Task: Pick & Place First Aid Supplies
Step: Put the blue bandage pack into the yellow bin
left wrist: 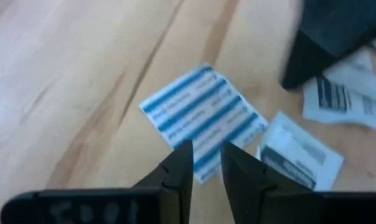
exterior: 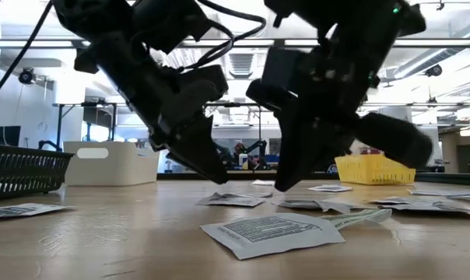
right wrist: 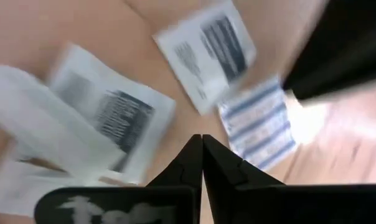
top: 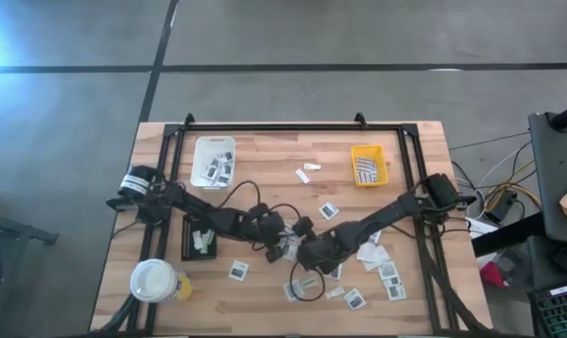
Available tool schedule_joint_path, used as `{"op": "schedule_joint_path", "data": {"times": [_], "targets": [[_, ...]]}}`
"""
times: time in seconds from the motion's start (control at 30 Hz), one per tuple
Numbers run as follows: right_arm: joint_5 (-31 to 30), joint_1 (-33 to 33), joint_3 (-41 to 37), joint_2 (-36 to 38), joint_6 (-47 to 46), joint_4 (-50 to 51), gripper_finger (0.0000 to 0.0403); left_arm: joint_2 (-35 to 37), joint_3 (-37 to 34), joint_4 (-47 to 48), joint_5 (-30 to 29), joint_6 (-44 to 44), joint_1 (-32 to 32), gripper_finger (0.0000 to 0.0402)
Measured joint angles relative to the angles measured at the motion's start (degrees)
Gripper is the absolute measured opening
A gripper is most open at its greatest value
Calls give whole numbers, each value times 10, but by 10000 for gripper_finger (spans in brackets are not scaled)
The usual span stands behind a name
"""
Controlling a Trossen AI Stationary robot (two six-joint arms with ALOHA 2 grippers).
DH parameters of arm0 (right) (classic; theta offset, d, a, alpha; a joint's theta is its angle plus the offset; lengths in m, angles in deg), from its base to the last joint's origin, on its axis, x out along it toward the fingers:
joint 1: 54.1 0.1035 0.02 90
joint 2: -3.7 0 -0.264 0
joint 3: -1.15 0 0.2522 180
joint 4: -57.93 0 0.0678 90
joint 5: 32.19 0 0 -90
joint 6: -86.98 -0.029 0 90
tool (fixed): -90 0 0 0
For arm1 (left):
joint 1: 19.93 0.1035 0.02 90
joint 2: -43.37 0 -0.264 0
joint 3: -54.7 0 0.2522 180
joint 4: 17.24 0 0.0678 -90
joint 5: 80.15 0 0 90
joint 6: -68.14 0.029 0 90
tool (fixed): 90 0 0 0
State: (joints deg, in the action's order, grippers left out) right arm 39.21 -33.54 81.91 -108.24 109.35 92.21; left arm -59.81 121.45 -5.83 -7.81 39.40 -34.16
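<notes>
Partly done, judging by the layout: some packets already in white tray (top: 213, 148), strips in yellow tray (top: 368, 152), pieces in black tray (top: 188, 239). Many packets (top: 387, 272) left loose on table (top: 265, 160), mostly front right, a few mid-table. Left gripper (left wrist: 205, 163) set low over blue-striped strip (left wrist: 200, 112) at table centre, jaws slightly apart, nothing clamped. Right gripper (right wrist: 202, 155) placed just beside it among packets, jaws fully together, no item seen between them. Bulk of sorting judged outstanding
</notes>
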Motion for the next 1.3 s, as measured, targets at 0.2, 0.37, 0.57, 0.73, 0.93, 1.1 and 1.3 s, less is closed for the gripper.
{"op": "schedule_joint_path", "data": {"times": [0.2,0.37,0.57,0.73,0.93,1.1,1.3], "targets": [[-15,-6,0,3,-59,27,8,0,0,0,-4,27,-9,83],[-20,-29,0,27,-115,63,8,0,0,6,-25,19,-8,83],[26,-69,-5,91,-156,112,8,1,-1,8,-40,70,-9,83],[93,-109,-43,170,-219,113,8,2,-10,4,-40,139,-11,83],[208,-159,-148,249,-331,-16,8,2,-20,-50,-36,242,-16,83],[271,-179,-228,255,-466,-187,8,2,-30,-87,-4,289,-17,83],[272,-180,-248,208,-527,-291,8,2,-46,-92,-3,284,-16,83]]}}
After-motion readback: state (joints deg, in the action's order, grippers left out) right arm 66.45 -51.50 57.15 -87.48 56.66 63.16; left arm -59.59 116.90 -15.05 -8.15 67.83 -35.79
